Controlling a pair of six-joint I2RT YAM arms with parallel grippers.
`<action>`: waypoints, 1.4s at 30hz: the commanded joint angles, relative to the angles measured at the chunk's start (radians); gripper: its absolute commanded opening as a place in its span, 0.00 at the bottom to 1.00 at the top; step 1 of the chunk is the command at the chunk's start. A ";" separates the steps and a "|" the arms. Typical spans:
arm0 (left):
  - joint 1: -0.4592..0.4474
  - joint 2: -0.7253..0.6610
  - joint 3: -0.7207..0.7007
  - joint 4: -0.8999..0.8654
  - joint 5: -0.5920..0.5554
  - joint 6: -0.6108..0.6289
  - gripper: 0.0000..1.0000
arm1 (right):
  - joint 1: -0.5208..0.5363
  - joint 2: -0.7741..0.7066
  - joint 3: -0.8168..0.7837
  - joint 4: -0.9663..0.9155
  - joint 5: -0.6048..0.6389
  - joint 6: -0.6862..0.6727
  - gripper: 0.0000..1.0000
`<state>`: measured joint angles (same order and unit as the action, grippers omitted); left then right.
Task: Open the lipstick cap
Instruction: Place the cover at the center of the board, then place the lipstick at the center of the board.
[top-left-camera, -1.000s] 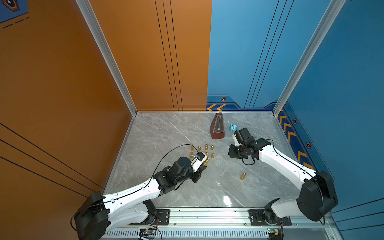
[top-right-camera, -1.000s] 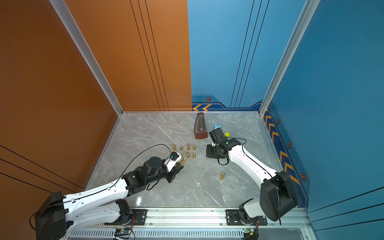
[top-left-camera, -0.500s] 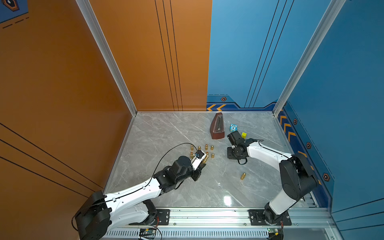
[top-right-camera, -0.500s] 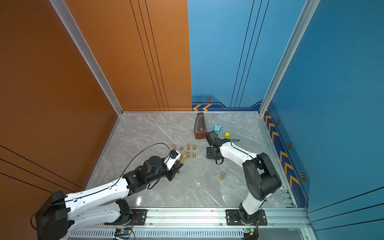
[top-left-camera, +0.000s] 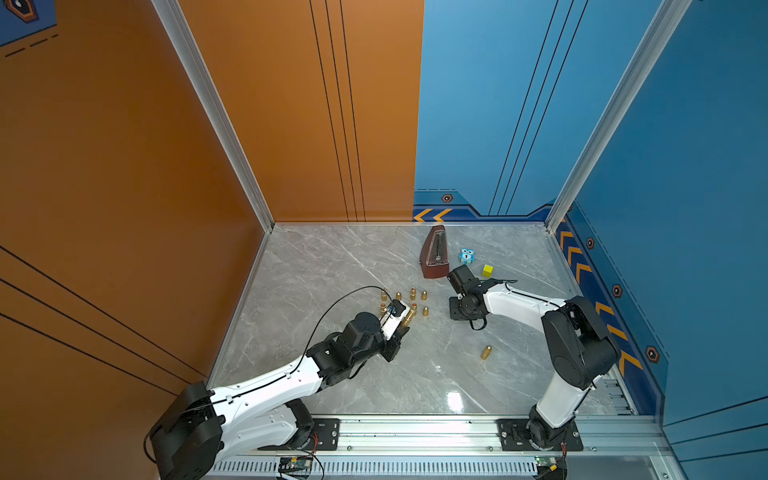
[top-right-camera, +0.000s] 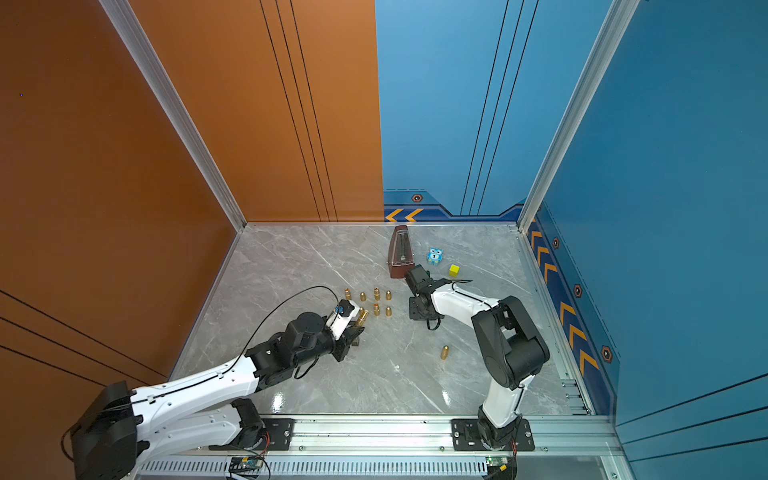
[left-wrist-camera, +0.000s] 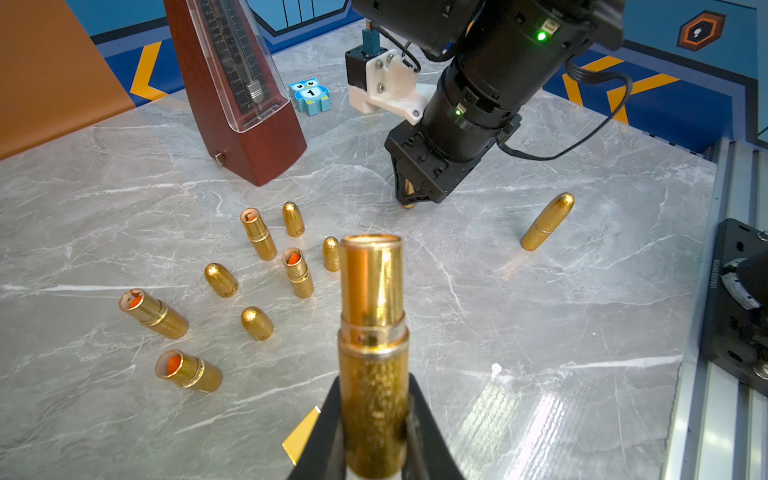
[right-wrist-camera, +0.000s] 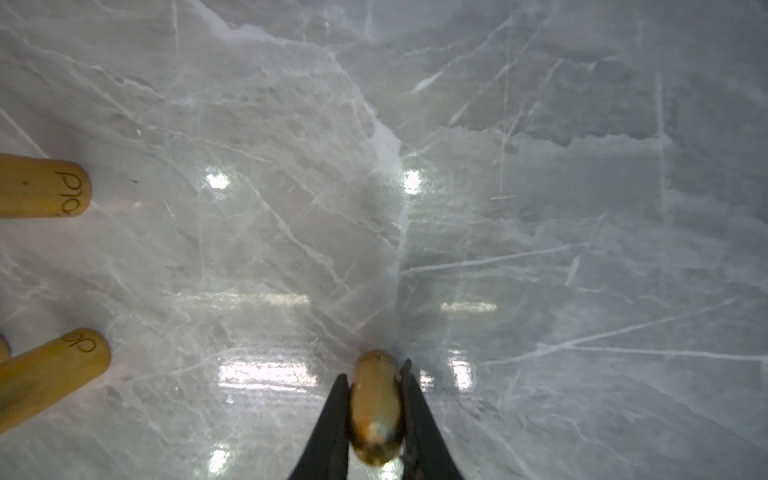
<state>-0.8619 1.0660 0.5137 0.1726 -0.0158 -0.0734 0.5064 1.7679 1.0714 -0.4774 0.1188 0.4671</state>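
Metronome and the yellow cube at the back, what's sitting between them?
A small blue owl block sits between the metronome and the yellow cube, touching neither; both top views show it.

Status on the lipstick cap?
Left tool shut on lipstick base, uncapped. Right tool shut on cap, low near table. Opened tubes, loose caps close by left tool.

Five tubes (left-wrist-camera: 297, 278), five caps (left-wrist-camera: 257, 323), one lipstick (left-wrist-camera: 547, 222)
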 joint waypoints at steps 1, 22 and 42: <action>0.011 -0.008 -0.016 0.020 -0.012 -0.011 0.00 | 0.010 0.033 0.012 0.006 0.030 -0.010 0.20; 0.016 -0.031 -0.025 0.020 0.021 -0.021 0.00 | 0.020 -0.098 -0.044 -0.026 -0.025 -0.007 0.50; -0.025 0.124 0.091 0.021 0.103 -0.017 0.00 | 0.066 -0.525 -0.049 -0.168 -0.600 -0.035 0.67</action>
<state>-0.8734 1.1744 0.5617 0.1764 0.0620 -0.0875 0.5484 1.2587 1.0248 -0.6147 -0.3393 0.4339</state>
